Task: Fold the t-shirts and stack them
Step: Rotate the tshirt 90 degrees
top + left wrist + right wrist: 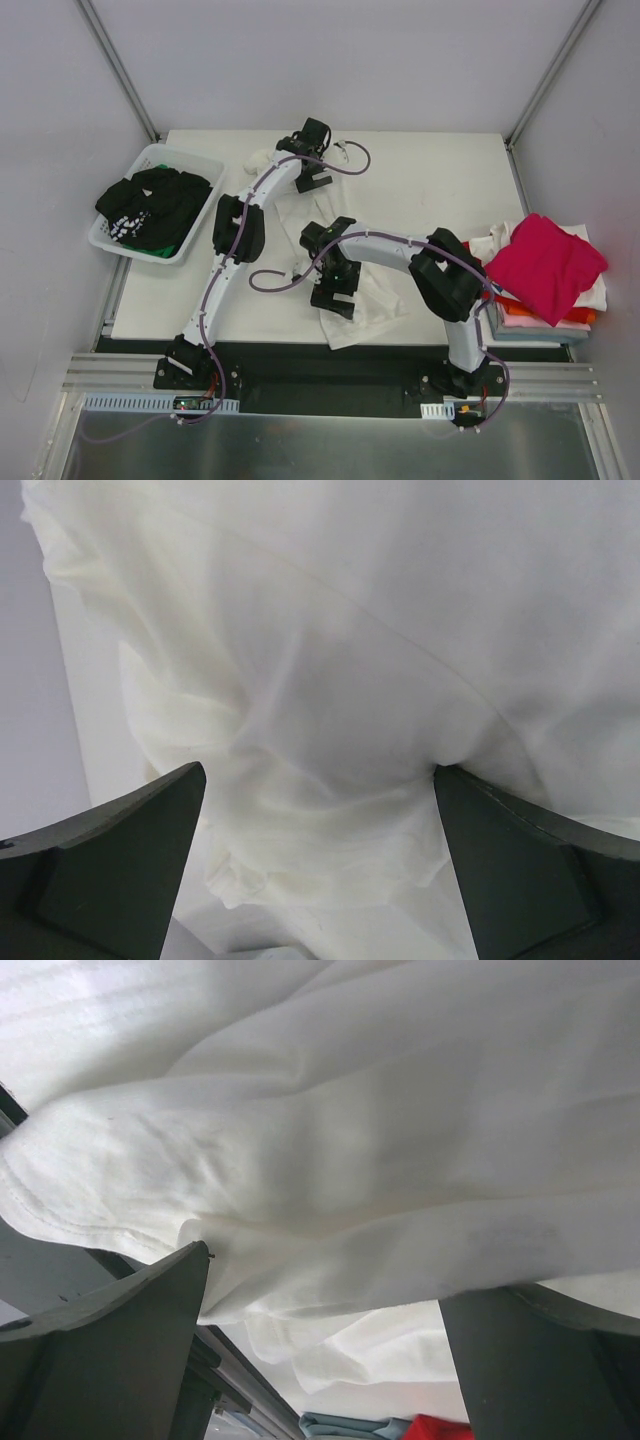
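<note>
1 white tee (372,305) lies rumpled and unfolded on the table (440,170), its near corner reaching the front edge, so I judge this fold barely begun. My right gripper (325,1280) hangs low over that near part, elbow bent out to the right, jaws spread wide with cloth bunched between them but not pinched. At the table's right side, a stack (520,310) topped by a magenta tee (545,265) looks loosely draped rather than neat. On the left, the basket (150,158) holds a black tee (150,205) not yet folded. Farthest, my left gripper (318,770) reaches the white tee's far end, jaws also wide, gripping nothing.
</note>
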